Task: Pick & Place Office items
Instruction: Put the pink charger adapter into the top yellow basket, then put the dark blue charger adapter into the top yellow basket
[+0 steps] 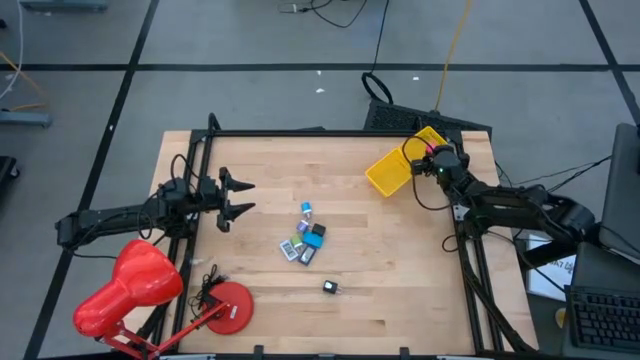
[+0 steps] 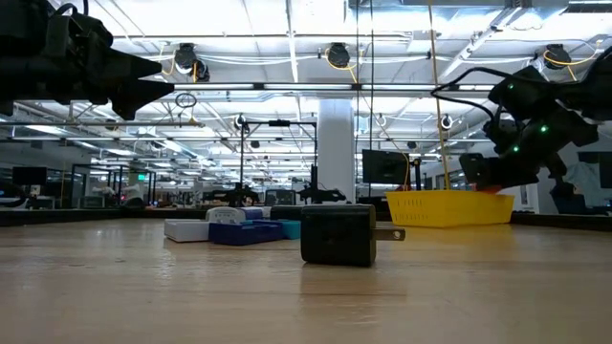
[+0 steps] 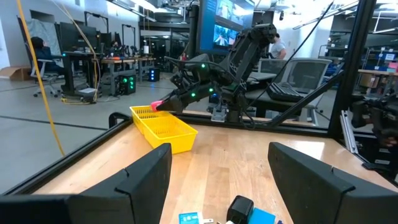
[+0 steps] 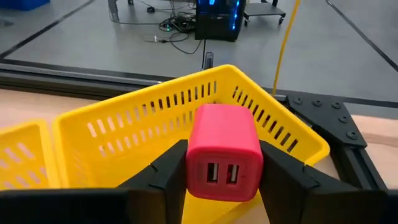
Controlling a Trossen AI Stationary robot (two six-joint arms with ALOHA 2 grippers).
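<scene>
- The step in hand looks like the placing: the right gripper [image 4: 222, 171] pinches a red charger block [image 4: 222, 152] between its two dark fingers, its two slots facing the wrist camera, and holds it over the yellow tray [image 1: 398, 165] at the far right of the counter [image 1: 400, 260]; from the wrist view the block hangs above the tray's slotted wall, though I cannot tell whether it is fully over the tray's inside.
- The next move, as I judge it, calls for easing the block down past the rim and spreading the fingers only once it is clear of the wall; let go too soon, it could catch the rim and tumble out onto the counter.
- Nearest of the pieces left is a black plug adapter [image 1: 330, 288], alone toward the near edge of the counter, apart from the others; beyond it, at mid-counter, lies the cluster of small office items [image 1: 305, 238], blue, teal, white and dark, lying close together and some touching, which will make picking one out fiddly.
- At the near left stands a red desk lamp [image 1: 135, 290] with its round base on the counter's corner; it is well apart from the tray.
- The left gripper [image 1: 240, 196] waits at the left, fingers spread and holding nothing, pointing toward the cluster; nothing stands between the right gripper and the tray.
</scene>
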